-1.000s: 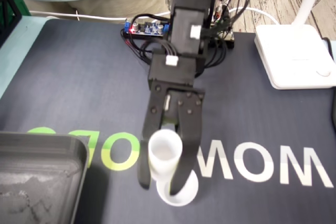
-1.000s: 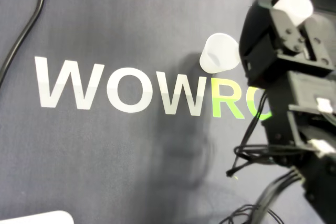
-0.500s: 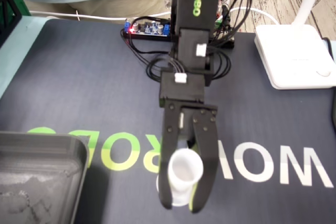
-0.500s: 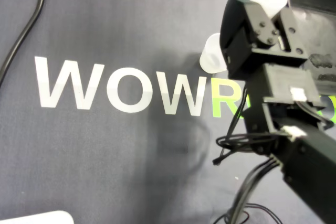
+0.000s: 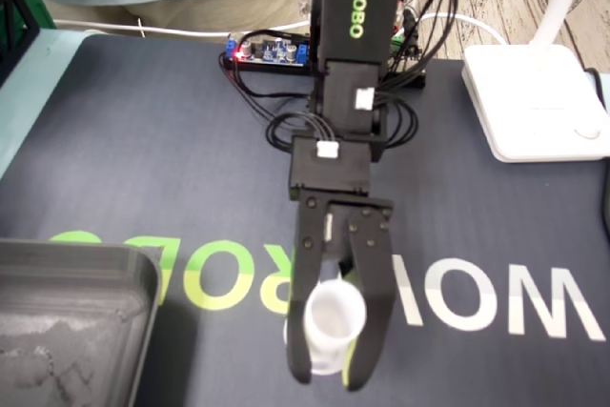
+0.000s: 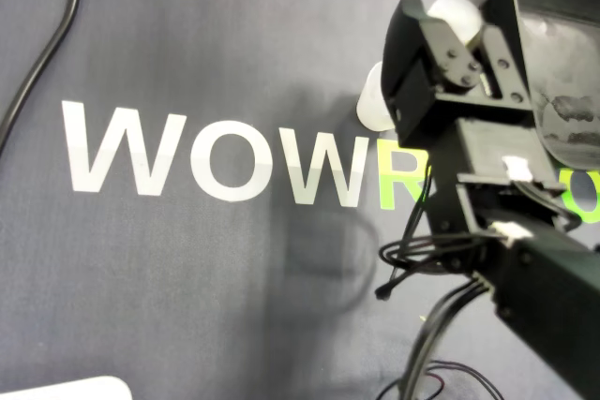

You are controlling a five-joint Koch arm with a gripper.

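Grey tray (image 5: 76, 321) fills the fixed view's lower left; a white lamp base (image 5: 534, 102) lies far from the tray across the dark mat (image 5: 143, 159). Right of the tray, the gripper (image 5: 329, 378) is clamped on a white cup (image 5: 334, 315), lifted close over a second cup (image 6: 375, 100) on the mat. Bare mat separates the tray from both.

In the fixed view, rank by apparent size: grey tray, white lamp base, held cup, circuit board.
1. grey tray, cropped by the frame
2. white lamp base
3. cup in the pincer, nearer the camera
4. circuit board
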